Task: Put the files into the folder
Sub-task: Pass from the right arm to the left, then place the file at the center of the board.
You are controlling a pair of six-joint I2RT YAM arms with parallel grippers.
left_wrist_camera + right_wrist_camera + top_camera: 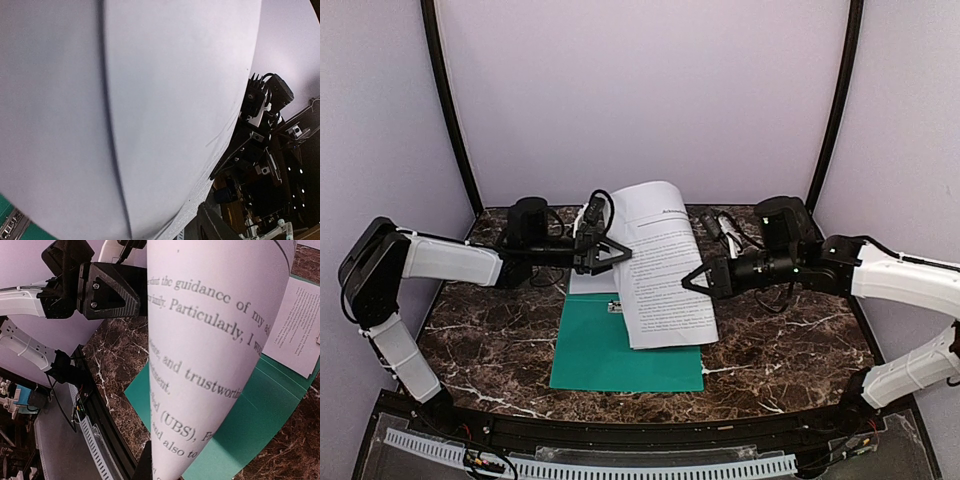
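A white printed sheet is held up over the table, bowed, with its far end curling upward. My left gripper is closing on its left edge and my right gripper is shut on its right edge. The sheet's blank back fills the left wrist view, and its text side fills the right wrist view beside one black finger. The teal-green folder lies open and flat below, with its metal clip showing. A second sheet lies on the folder's far part.
Black camera mounts and cables sit on my arms above the marble table. A black cylinder is part of my left arm. A slotted cable tray runs along the near edge. Curved black posts frame the back corners.
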